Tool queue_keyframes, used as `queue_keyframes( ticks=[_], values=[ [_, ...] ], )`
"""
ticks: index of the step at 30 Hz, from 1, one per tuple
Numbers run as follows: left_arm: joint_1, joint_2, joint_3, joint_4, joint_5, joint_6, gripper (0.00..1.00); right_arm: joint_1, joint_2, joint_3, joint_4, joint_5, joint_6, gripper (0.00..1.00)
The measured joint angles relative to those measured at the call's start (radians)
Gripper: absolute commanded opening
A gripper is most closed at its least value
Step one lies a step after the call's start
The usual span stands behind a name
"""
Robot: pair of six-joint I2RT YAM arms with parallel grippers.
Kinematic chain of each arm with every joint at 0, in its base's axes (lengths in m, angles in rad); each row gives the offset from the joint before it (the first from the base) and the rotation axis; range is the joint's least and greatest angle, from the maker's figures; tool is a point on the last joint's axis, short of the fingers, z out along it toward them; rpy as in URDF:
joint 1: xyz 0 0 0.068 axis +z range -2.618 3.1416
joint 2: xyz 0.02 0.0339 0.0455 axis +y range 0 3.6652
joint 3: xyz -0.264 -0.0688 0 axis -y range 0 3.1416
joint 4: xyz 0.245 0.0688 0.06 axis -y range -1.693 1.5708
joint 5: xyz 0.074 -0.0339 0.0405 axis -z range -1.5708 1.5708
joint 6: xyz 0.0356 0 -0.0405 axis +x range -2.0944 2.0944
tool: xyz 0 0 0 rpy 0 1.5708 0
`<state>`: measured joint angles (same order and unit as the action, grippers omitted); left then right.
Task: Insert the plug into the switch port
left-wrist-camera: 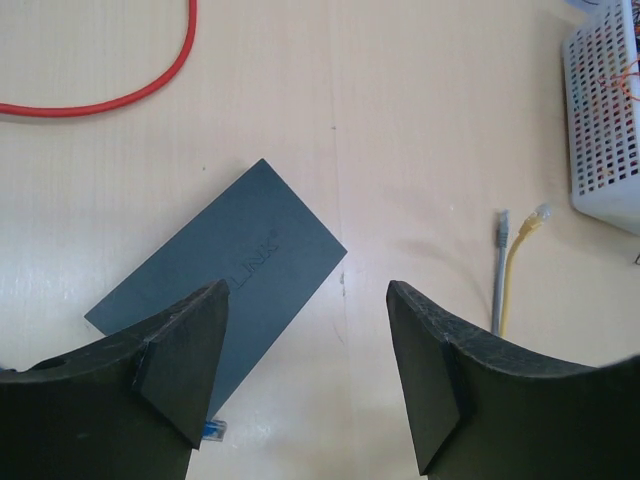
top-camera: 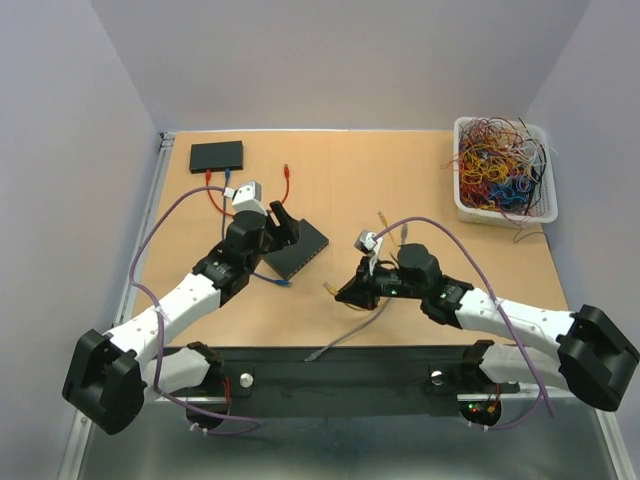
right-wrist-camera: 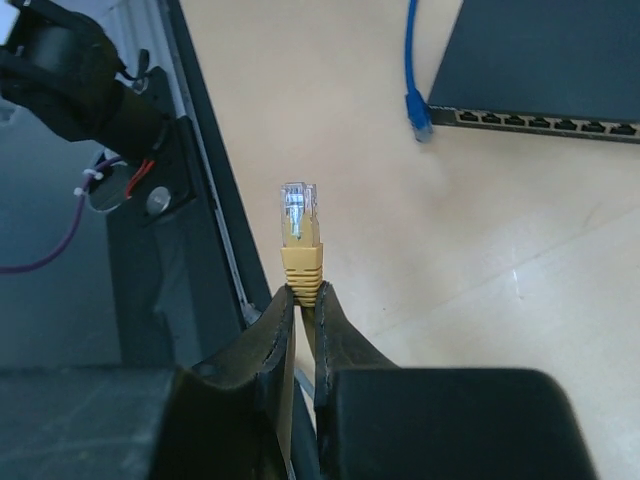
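Note:
The dark switch (top-camera: 297,250) lies flat at mid-table, and its row of ports (right-wrist-camera: 540,122) faces the near side. My right gripper (right-wrist-camera: 305,295) is shut on the yellow cable just behind its boot. The clear-tipped yellow plug (right-wrist-camera: 300,235) sticks out past the fingertips, well short of the ports and to their right. From above, this plug (top-camera: 328,288) sits to the right of the switch's near corner. My left gripper (left-wrist-camera: 305,290) hangs open above the back-left side of the switch (left-wrist-camera: 230,270), with nothing between its fingers (left-wrist-camera: 185,350).
A blue cable's plug (right-wrist-camera: 418,118) lies loose by the port row. A second black box (top-camera: 216,155) with red cables (top-camera: 215,195) sits at the back left. A white basket (top-camera: 503,170) of wires stands at the back right. Grey (left-wrist-camera: 500,260) and yellow (left-wrist-camera: 520,250) cable ends lie right of the switch.

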<state>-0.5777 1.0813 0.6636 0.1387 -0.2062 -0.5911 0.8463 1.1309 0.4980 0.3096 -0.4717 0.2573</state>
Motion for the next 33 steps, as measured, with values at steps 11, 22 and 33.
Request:
queue_keyframes(
  ticks=[11,22,33],
  values=[
    [0.016,-0.010,-0.018,0.052,-0.014,0.008,0.75,0.000,0.018,0.000,0.066,-0.109,0.003,0.00],
    [0.190,0.147,-0.018,0.091,0.008,-0.019,0.75,0.000,0.327,0.186,-0.069,0.196,0.016,0.00],
    [0.260,0.387,0.058,0.156,0.083,-0.002,0.74,0.000,0.560,0.397,-0.207,0.335,0.026,0.00]
  ],
)
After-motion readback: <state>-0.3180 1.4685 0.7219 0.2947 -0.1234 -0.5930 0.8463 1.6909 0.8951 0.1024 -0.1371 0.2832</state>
